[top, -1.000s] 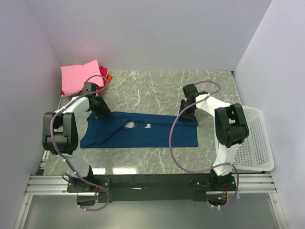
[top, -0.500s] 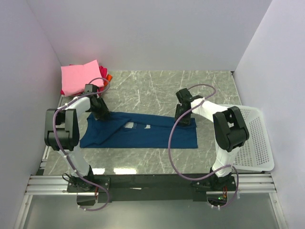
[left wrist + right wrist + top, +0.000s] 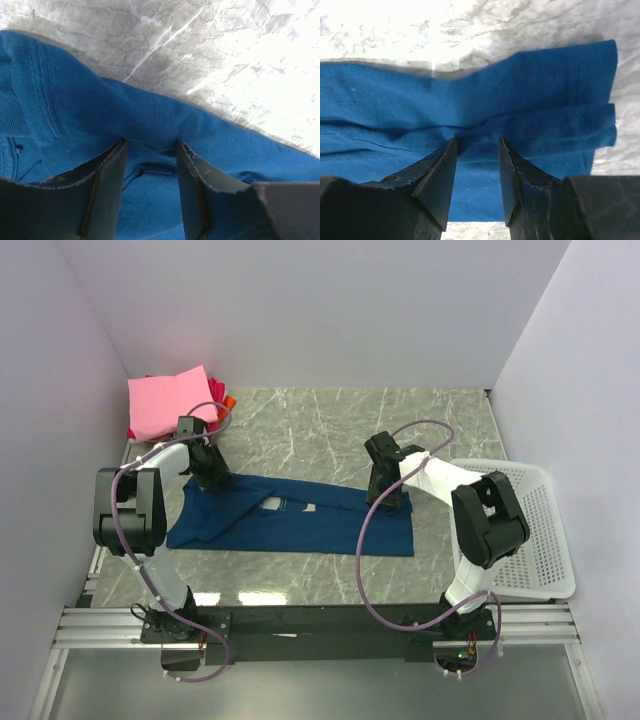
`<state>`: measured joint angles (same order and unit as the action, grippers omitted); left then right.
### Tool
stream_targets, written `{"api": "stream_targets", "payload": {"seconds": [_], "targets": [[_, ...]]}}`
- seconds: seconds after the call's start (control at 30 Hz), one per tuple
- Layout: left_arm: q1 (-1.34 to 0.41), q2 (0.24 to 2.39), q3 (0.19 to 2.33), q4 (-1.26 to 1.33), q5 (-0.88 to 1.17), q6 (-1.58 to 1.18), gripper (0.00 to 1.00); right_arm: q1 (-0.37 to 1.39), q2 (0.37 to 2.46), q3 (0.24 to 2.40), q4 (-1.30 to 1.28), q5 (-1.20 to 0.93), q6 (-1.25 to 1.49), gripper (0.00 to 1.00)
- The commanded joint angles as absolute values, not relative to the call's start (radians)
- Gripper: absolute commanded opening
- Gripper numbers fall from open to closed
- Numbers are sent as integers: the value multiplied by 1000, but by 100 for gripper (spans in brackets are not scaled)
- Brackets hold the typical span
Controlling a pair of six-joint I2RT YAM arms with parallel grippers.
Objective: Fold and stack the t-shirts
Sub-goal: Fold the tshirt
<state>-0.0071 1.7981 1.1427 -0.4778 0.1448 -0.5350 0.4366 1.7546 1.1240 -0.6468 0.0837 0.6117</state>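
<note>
A dark blue t-shirt [image 3: 290,522] lies spread across the marble table, a bit of white print [image 3: 290,504] showing near its middle. My left gripper [image 3: 212,480] presses down on its upper left edge. In the left wrist view the jaws [image 3: 150,142] stand apart with blue cloth [image 3: 150,107] bunched at the tips. My right gripper [image 3: 385,498] is down on the upper right edge. Its jaws [image 3: 477,140] are open too, and creases in the cloth [image 3: 530,85] run to the tips. A folded pink t-shirt [image 3: 165,405] tops a stack at the back left, with an orange edge [image 3: 229,401] showing.
A white mesh basket [image 3: 535,540] sits off the table's right side, beside the right arm. Pale walls close in the left, back and right. Both arms' cables loop above the shirt. Bare marble [image 3: 320,425] lies behind the shirt.
The right gripper has slid left and toward the near edge, dragging the shirt's upper right edge with it and slanting it. The left gripper shifted slightly and stays on the upper left edge.
</note>
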Motion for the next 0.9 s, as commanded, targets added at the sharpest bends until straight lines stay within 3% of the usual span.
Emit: {"api": "stream_targets", "payload": {"seconds": [0.0,0.3,0.87], "targets": [[-3,1761,1137,-457,164,-520,50,443,1715,1117,-681,149,638,45],[-3,1790,1150,-494,71,-523,50,442,1758,1141,-701,192,643,45],[46,1772,1134,-515,3,-502,51,440,1615,1066,-750,179,678,46]]}}
